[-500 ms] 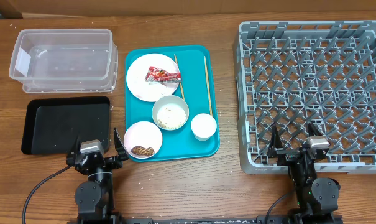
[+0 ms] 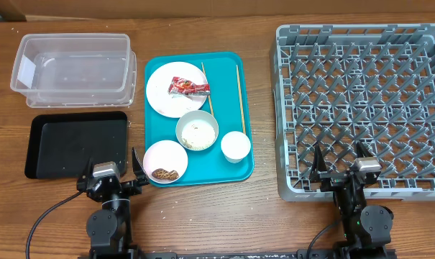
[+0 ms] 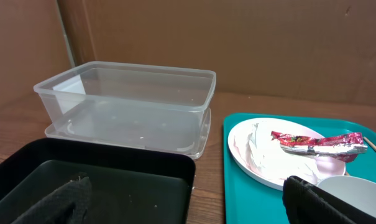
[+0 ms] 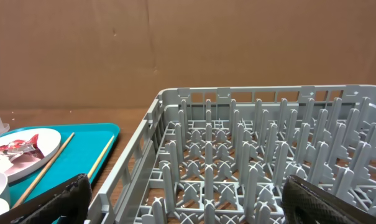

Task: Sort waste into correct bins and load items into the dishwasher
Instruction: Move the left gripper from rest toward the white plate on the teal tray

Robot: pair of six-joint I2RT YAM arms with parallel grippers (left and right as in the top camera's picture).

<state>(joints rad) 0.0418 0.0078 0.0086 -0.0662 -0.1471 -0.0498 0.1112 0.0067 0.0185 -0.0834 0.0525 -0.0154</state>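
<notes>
Both arms are parked at the near edge of the tabletop [image 2: 203,216]. The left gripper [image 2: 108,169] and right gripper [image 2: 340,162] are seen with jaws fully apart, nothing held. Sorting is judged not yet begun

The red wrapper [image 2: 189,87] is found on the white plate [image 2: 159,97], ahead and right of the left gripper. The black tray [image 2: 77,140] is set just ahead of it, with the clear tub [image 2: 30,54] beyond. The dish rack [image 2: 361,101] is set directly ahead of the right gripper

The wrapper is best pinched from above at its raised crinkle, so the plate is not dragged

A tissue is made out. The cup [image 2: 235,146] interior is hidden, and rice in the bowl [image 2: 197,130] is barely resolved. In the left wrist view the plate is partly cut off by a finger
</notes>
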